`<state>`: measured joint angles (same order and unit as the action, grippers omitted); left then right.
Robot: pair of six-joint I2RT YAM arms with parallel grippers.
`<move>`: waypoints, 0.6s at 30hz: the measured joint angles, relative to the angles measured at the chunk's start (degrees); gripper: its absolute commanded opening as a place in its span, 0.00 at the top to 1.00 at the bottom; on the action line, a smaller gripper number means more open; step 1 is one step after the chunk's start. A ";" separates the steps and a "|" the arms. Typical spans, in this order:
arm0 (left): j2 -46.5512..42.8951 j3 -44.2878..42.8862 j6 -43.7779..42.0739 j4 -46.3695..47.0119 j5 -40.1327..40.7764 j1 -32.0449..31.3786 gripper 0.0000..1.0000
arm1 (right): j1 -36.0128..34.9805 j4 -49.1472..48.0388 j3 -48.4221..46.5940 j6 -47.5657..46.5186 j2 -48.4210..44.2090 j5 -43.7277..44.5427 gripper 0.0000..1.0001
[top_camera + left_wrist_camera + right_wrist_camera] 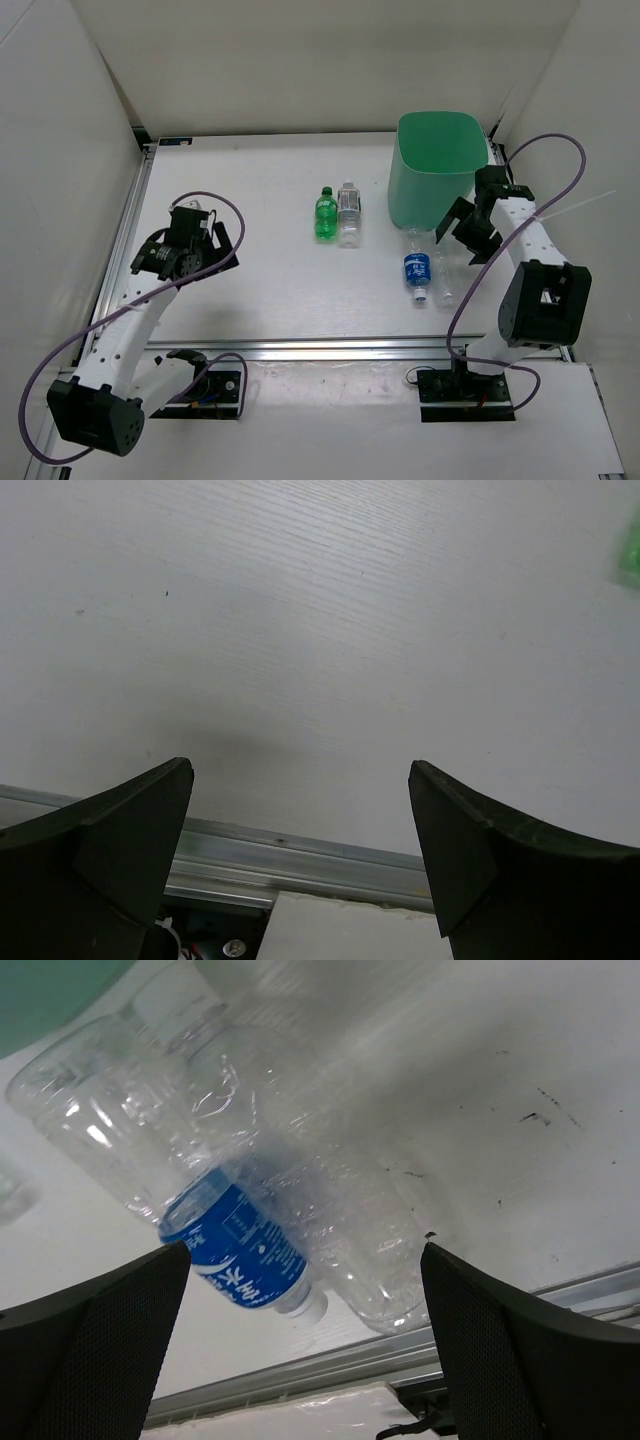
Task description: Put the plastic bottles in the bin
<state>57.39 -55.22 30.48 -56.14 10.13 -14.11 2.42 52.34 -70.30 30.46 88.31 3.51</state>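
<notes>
Judging from above, nothing is binned yet: the green bottle point(325, 214) and white-labelled bottle point(348, 213) lie side by side mid-worktop, while the blue-labelled bottle point(417, 268) and plain clear bottle point(444, 280) lie before the mint-green bin point(420, 195) in the far right corner. The right tool point(305, 1250) hangs released over that second pair, and the left tool point(300, 768), also released, sits near the left edge.

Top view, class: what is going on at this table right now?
The mint-green bin looks empty. On the table, the green bottle and white-label bottle lie side by side in the middle; the blue-label bottle and plain clear bottle lie near the bin. The right gripper hangs open over that pair. The left gripper is open, holding nothing.
</notes>
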 measured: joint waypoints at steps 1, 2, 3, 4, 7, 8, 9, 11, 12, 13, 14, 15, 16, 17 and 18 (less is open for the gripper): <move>0.22 0.00 0.02 0.26 -0.09 0.00 0.00 | 0.35 -0.07 0.02 0.02 0.66 0.02 0.00; 0.39 0.00 0.09 0.50 -0.13 0.00 0.00 | 0.74 -0.11 0.07 0.17 1.33 0.00 0.00; 0.55 0.00 0.24 0.76 -0.13 0.00 0.00 | 0.98 -0.50 0.39 0.22 1.88 0.00 0.00; 0.70 0.00 0.37 0.92 -0.15 0.00 0.00 | 1.16 -0.79 0.87 0.28 2.27 -0.02 0.00; 1.22 0.00 0.50 0.96 -0.17 0.00 0.00 | 1.27 -1.46 2.27 0.46 3.39 -0.15 0.00; 1.49 0.00 0.55 0.96 -0.17 0.00 0.00 | 1.27 -1.57 2.64 0.46 3.82 -0.31 0.00; 1.70 0.00 0.59 0.96 -0.17 0.00 0.00 | 1.27 -1.55 2.86 0.50 4.42 -0.33 0.00; 2.23 0.00 0.61 0.98 -0.20 0.00 0.00 | 1.27 -1.86 3.17 0.50 5.40 -0.55 0.01; 2.47 0.00 0.61 0.98 -0.20 0.00 0.00 | 1.27 -2.03 3.39 0.57 5.90 -0.72 0.03; 2.75 0.00 0.63 0.98 -0.22 0.00 0.00 | 1.27 -2.12 3.56 0.61 6.29 -0.74 0.03; 2.91 0.00 0.61 1.01 -0.22 0.00 0.00 | 1.27 -2.29 3.80 0.70 6.62 -0.92 0.03; 3.13 0.00 0.61 1.01 -0.24 0.00 0.00 | 1.33 -2.62 4.11 0.85 6.86 -0.92 0.03; 3.32 0.00 0.61 1.01 -0.24 0.00 0.00 | 1.38 -2.78 4.35 0.96 7.04 -0.98 0.04; 3.45 0.00 0.63 1.03 -0.24 0.00 0.00 | 1.40 -2.93 4.57 1.09 7.23 -1.03 0.06; 3.61 0.00 0.63 1.09 -0.26 0.00 0.00 | 1.51 -2.91 4.63 1.25 7.50 -1.07 0.06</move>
<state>60.99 -55.22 31.11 -55.05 9.87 -14.11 3.92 49.43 -65.67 31.70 95.81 2.44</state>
